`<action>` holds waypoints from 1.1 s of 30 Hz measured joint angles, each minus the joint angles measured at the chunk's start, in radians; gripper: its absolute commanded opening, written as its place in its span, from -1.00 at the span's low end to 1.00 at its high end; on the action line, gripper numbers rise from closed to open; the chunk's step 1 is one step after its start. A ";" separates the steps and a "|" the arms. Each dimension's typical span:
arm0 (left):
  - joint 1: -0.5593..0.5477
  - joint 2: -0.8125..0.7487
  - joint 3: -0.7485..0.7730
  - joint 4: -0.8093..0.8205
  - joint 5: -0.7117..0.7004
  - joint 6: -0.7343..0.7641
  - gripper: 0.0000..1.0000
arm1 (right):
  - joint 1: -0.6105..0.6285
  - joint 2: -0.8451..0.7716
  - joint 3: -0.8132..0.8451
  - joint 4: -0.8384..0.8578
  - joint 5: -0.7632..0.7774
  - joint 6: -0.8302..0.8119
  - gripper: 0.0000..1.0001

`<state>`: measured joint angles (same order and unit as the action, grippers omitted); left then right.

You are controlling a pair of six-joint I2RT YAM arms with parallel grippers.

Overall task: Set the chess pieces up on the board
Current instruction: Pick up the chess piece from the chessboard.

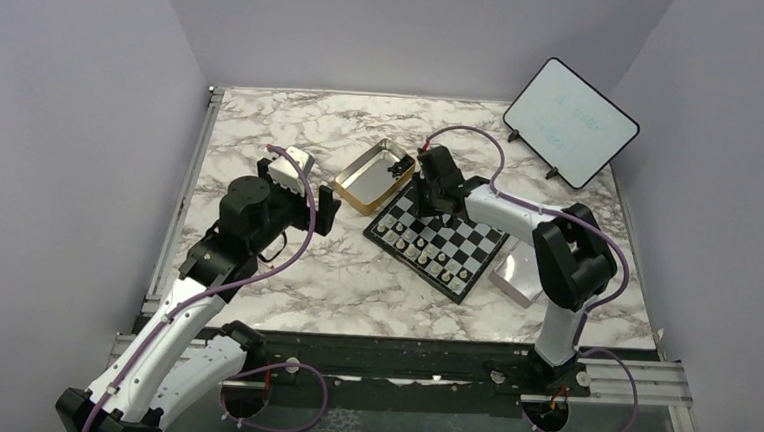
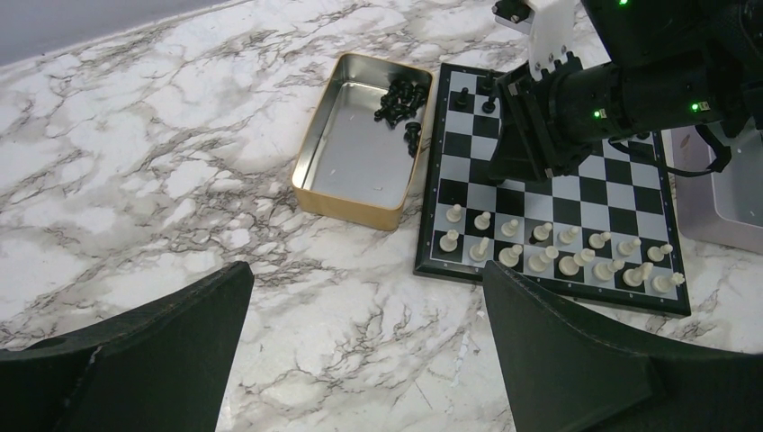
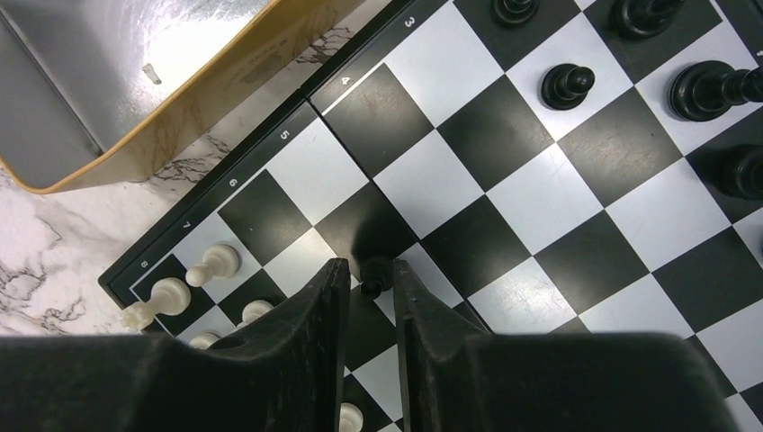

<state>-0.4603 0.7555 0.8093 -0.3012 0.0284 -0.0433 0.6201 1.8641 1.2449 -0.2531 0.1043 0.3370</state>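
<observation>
You are sitting roughly midway. The pale pieces (image 2: 543, 232) are standing in two rows along the near edge of the board (image 2: 454, 184), while only a handful of black pieces (image 3: 567, 85) are occupying the far side and a black cluster (image 2: 400, 97) is waiting in the tin (image 2: 346, 196). Your right gripper (image 3: 369, 267) is closing around one small black piece (image 3: 376, 279) over the middle squares. Your left gripper (image 2: 364, 274) is hanging wide open and empty over the marble near the tin. The right arm is hiding much of the black side, so you are not getting a count, and you cannot tell whether that piece is touching the board.
</observation>
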 measured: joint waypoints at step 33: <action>0.000 0.000 0.000 0.000 -0.022 0.002 0.98 | -0.104 -0.151 -0.069 -0.071 0.171 -0.036 -0.87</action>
<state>-0.4603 0.7555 0.8093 -0.3012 0.0063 -0.0410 0.5159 1.7130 1.1755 -0.3244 0.2752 0.3008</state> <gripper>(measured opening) 0.990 0.129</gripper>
